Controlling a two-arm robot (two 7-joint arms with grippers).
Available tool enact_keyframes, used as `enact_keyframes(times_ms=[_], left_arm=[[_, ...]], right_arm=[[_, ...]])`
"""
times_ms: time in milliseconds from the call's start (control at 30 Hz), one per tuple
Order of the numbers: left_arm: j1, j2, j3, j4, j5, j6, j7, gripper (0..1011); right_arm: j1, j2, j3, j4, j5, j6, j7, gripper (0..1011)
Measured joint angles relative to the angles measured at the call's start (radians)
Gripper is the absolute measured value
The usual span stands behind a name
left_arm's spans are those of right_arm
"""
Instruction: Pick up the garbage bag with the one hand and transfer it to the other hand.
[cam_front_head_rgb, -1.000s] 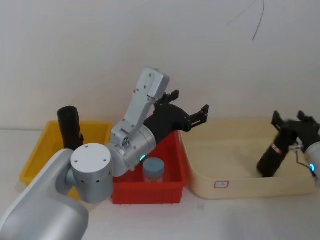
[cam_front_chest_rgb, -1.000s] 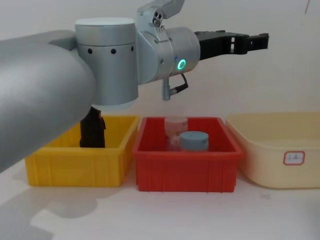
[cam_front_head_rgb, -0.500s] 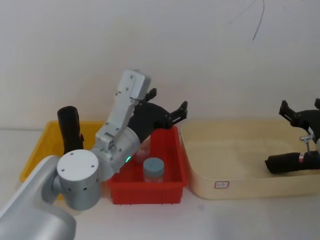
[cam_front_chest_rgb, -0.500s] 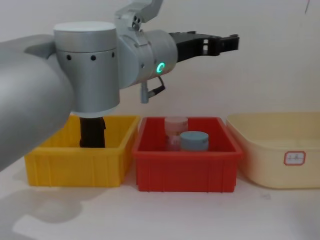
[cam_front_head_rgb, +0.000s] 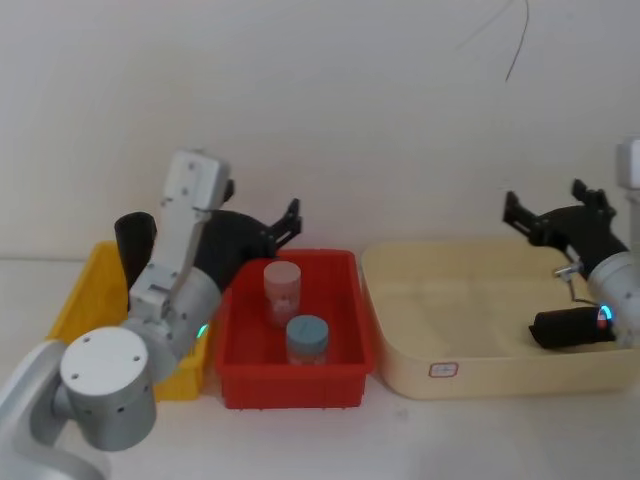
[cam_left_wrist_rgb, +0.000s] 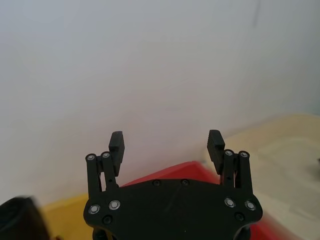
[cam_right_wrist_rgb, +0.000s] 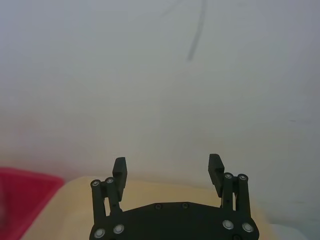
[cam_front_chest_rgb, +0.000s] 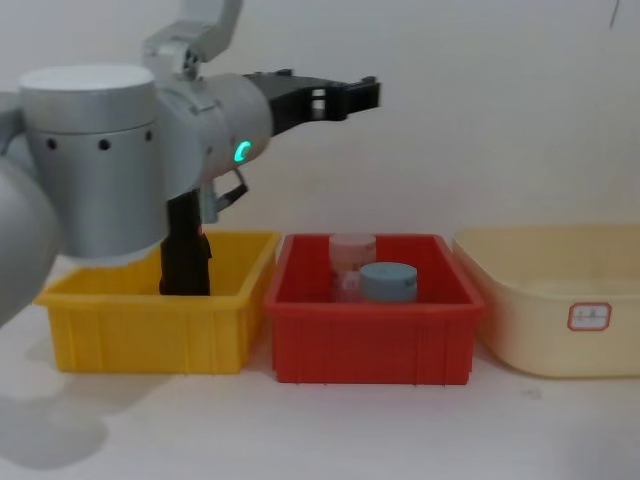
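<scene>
I'm watching the left gripper (cam_left_wrist_rgb: 166, 142) pulling back leftward since half a second ago. It is now hovering above the red bin's (cam_front_chest_rgb: 370, 345) left side, spread wide and empty. The right gripper (cam_right_wrist_rgb: 168, 167) is drifting left over the beige tub (cam_front_head_rgb: 470, 375), also wide open and carrying nothing. The garbage bag (cam_front_head_rgb: 565, 328) is now lying on its side at the tub's right end. Its far end is hiding behind the right wrist, and its long axis is running left to right.
</scene>
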Motion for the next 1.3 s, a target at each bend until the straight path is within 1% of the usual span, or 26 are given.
enact_keyframes(times_ms=[33, 67, 100, 133, 167, 267, 367, 400, 433, 467, 567, 667, 767, 900, 1300], left_arm=[[0.006, 0.002, -0.004, -0.006, 0.001, 0.0, 0.005, 1001], [0.012, 0.005, -0.009, -0.012, 0.004, 0.001, 0.014, 1001], [0.025, 0.011, -0.02, -0.025, 0.008, 0.001, 0.027, 1001], [0.028, 0.013, -0.024, -0.028, 0.009, 0.002, 0.033, 1002], [0.043, 0.019, -0.036, -0.041, 0.013, 0.002, 0.048, 1002], [0.067, 0.028, -0.058, -0.063, 0.02, 0.003, 0.077, 1002], [0.083, 0.035, -0.074, -0.075, 0.024, 0.004, 0.096, 1002], [0.096, 0.039, -0.087, -0.084, 0.027, 0.005, 0.108, 1002], [0.106, 0.043, -0.098, -0.091, 0.029, 0.006, 0.122, 1002], [0.106, 0.043, -0.098, -0.091, 0.029, 0.006, 0.122, 1002], [0.129, 0.051, -0.124, -0.105, 0.032, 0.008, 0.145, 1001], [0.143, 0.056, -0.141, -0.114, 0.033, 0.009, 0.159, 1002], [0.154, 0.06, -0.154, -0.12, 0.034, 0.01, 0.17, 1002], [0.163, 0.063, -0.164, -0.126, 0.035, 0.011, 0.179, 1002], [0.183, 0.069, -0.187, -0.138, 0.036, 0.013, 0.199, 1002]], right_arm=[[0.0, 0.0, 0.0, 0.0, 0.0, 0.0, 0.0, 1000], [-0.002, -0.004, -0.011, -0.006, 0.0, 0.004, 0.01, 999], [-0.003, -0.005, -0.015, -0.008, 0.0, 0.007, 0.015, 1000], [-0.005, -0.007, -0.02, -0.01, 0.0, 0.008, 0.02, 999], [-0.008, -0.011, -0.03, -0.014, 0.0, 0.014, 0.032, 1000], [-0.014, -0.019, -0.05, -0.021, 0.0, 0.024, 0.054, 1000], [-0.02, -0.025, -0.067, -0.026, 0.001, 0.032, 0.072, 1000], [-0.024, -0.03, -0.081, -0.028, 0.003, 0.038, 0.084, 1000], [-0.026, -0.032, -0.085, -0.029, 0.004, 0.04, 0.089, 999], [-0.027, -0.034, -0.092, -0.03, 0.006, 0.043, 0.095, 1000], [-0.036, -0.045, -0.12, -0.032, 0.013, 0.058, 0.125, 1000], [-0.042, -0.052, -0.139, -0.032, 0.019, 0.067, 0.141, 999], [-0.05, -0.062, -0.165, -0.033, 0.027, 0.079, 0.165, 1000], [-0.057, -0.069, -0.186, -0.033, 0.037, 0.09, 0.186, 1000], [-0.065, -0.082, -0.233, -0.039, 0.061, 0.112, 0.234, 1000]])
